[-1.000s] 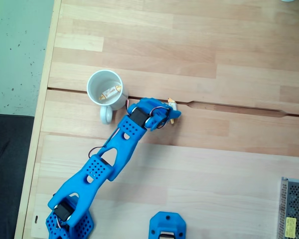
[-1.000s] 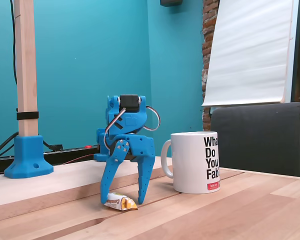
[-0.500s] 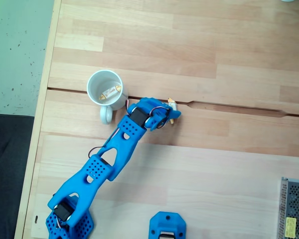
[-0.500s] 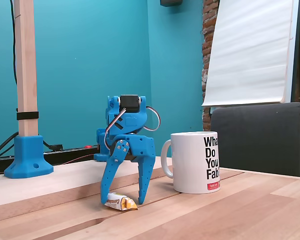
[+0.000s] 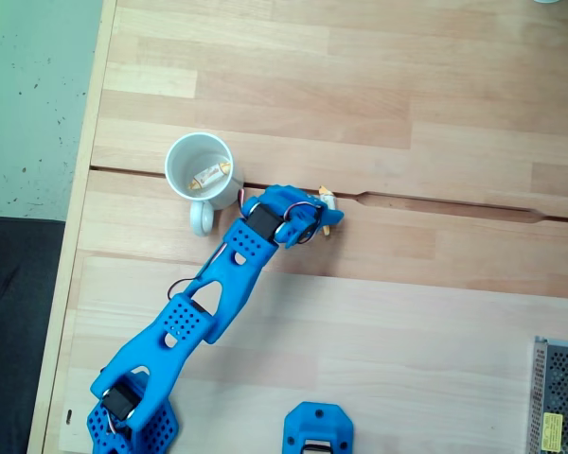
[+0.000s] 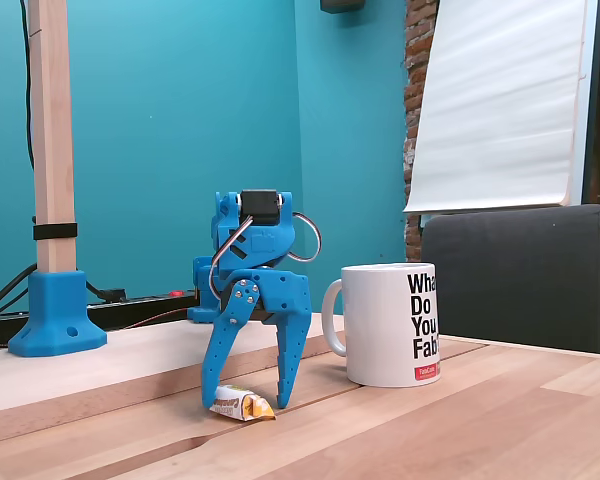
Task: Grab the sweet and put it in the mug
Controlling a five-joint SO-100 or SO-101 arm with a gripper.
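Observation:
A small sweet (image 6: pixel 240 406) in a white wrapper with orange ends lies on the wooden table, left of the mug in the side fixed view. My blue gripper (image 6: pixel 246 397) stands over it, open, one fingertip (image 6: pixel 209 398) on each side, tips down at table level. From above, the sweet (image 5: pixel 329 202) peeks out past the gripper (image 5: pixel 320 214). The white mug (image 5: pixel 202 167) stands upright to the left of the gripper, handle (image 5: pixel 202 220) toward the arm. A second sweet (image 5: pixel 213 174) lies inside it. In the side view the mug (image 6: pixel 395 325) shows black lettering.
A blue printed part (image 5: pixel 317 430) sits at the near edge and a metal mesh box (image 5: pixel 559 397) at the bottom right. A groove (image 5: pixel 435 203) runs across the table. The side view shows a wooden post in a blue bracket (image 6: pixel 55 320) and a dark chair back (image 6: pixel 520 270).

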